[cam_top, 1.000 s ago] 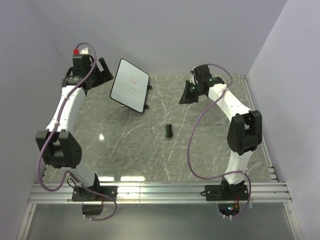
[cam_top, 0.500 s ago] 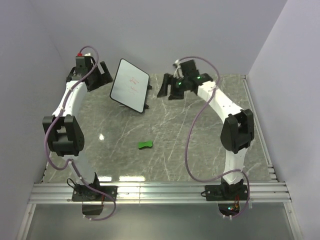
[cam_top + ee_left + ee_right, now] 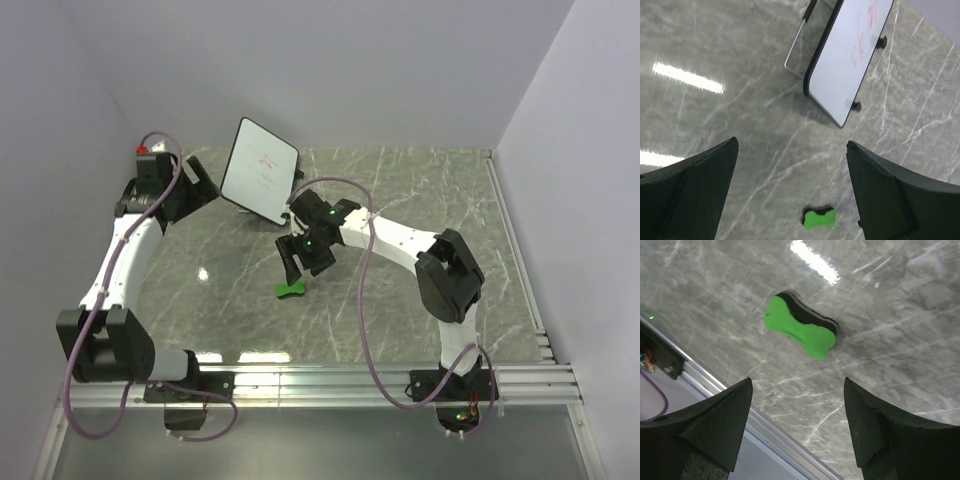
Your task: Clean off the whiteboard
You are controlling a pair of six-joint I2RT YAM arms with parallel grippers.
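The right arm has swung in from the far right of the table (image 3: 430, 190) to its middle, and the right gripper (image 3: 295, 265) now hangs just above and beyond the green eraser (image 3: 291, 290). Its jaws, pressed together a second ago, now stand spread wide with nothing between them. In the right wrist view the eraser lies flat on the marble, green face up with its black pad underneath, ahead of the open fingers and not yet touched. A second ago a small dark shape lay a little farther right; it is probably the same eraser, since turned over. The left arm has shifted a little toward the front of the table. The left gripper (image 3: 195, 185) is spread as before and empty, near the left edge of the whiteboard (image 3: 260, 170) but apart from it. The whiteboard stands tilted on its feet at the far left-centre of the table, and faint red marks are still on its face. So no wiping has begun. The right arm seems to be lining up to pick up the eraser, which it must lift and carry to the board.
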